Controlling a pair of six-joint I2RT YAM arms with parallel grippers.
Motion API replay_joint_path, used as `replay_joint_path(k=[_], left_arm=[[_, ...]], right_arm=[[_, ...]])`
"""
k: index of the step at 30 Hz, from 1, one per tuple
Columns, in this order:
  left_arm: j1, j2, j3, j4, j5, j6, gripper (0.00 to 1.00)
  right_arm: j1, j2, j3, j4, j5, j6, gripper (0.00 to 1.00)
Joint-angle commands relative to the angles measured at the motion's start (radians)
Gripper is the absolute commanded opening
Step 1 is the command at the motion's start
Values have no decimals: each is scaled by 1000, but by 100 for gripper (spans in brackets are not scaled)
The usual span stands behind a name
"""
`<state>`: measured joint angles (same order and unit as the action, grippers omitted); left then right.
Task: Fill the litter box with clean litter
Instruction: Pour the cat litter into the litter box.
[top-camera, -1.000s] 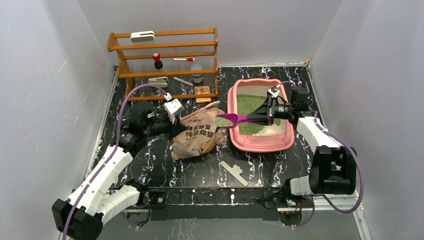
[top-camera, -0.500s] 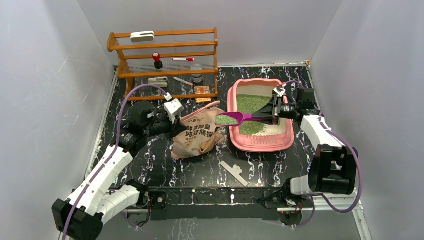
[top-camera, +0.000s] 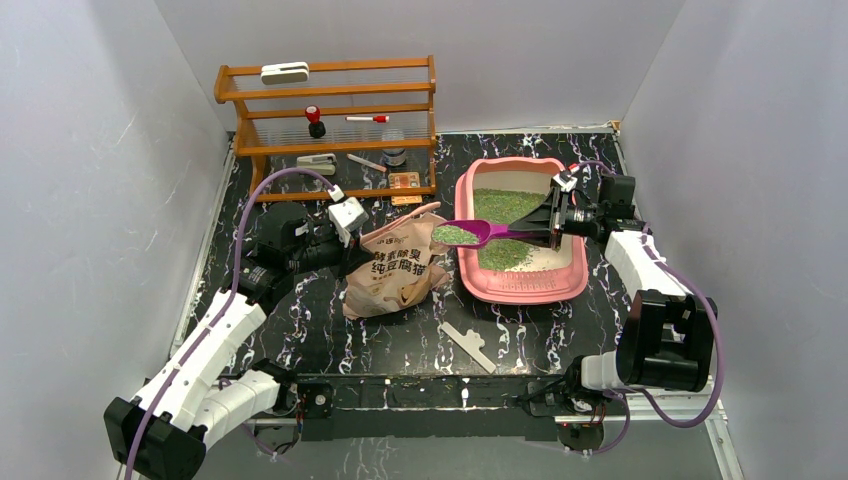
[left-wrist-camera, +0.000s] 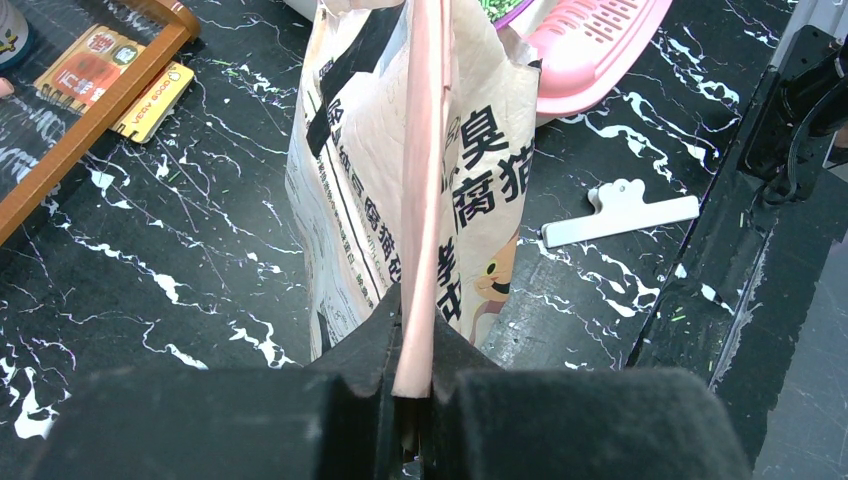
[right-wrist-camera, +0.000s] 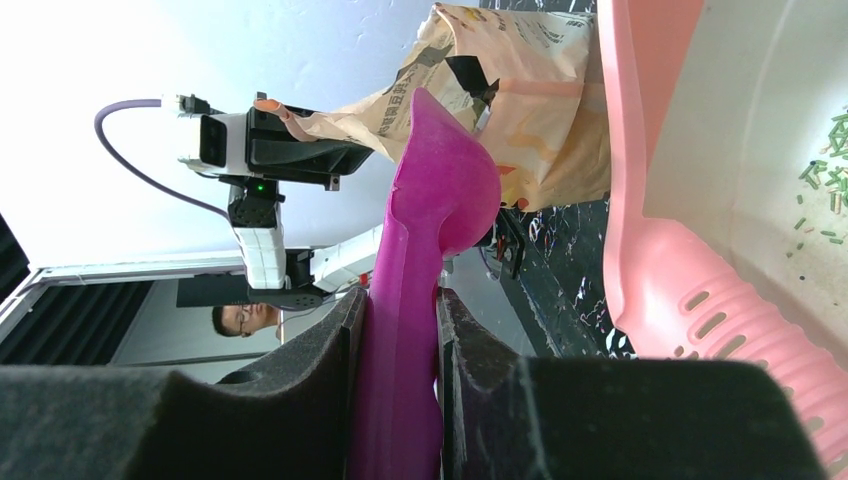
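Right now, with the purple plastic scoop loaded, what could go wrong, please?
1. The purple plastic scoop, held by the right gripper, carries green granular litter with its bowl seemingly across the left rim of the pink rectangular litter box; tilting now could spill onto the black marbled table.
2. The left gripper pinches only the pink top strip of the beige printed bag; a slip might let it slump.
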<state>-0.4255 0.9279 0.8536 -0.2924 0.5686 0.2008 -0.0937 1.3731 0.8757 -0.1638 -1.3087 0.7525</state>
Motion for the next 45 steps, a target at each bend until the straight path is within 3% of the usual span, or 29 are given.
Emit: replay_joint_path(k=[1,11,25,31,37,45], left_arm=[[-4,-26,53,119,62,-12,0],[-4,-32,55,124,58,-14,0],[-4,-20,62,133,76,-22,0],[-4,-15,65,135,82,-20,0],[-4,-20,60,134,80,-17,0],[-4,-22,59,131,79,-10,0]], right_arm=[[-8,-48,36,41,-50,23,0],[-42,-81,9,74,-52,65,0],[-194,-123,-30,212,-47,185,0],[-270,-120,-76,394,-29,329,0],[-320,-106,-97,437,0,356,0],[-375,-87,-159,635,46,496,0]])
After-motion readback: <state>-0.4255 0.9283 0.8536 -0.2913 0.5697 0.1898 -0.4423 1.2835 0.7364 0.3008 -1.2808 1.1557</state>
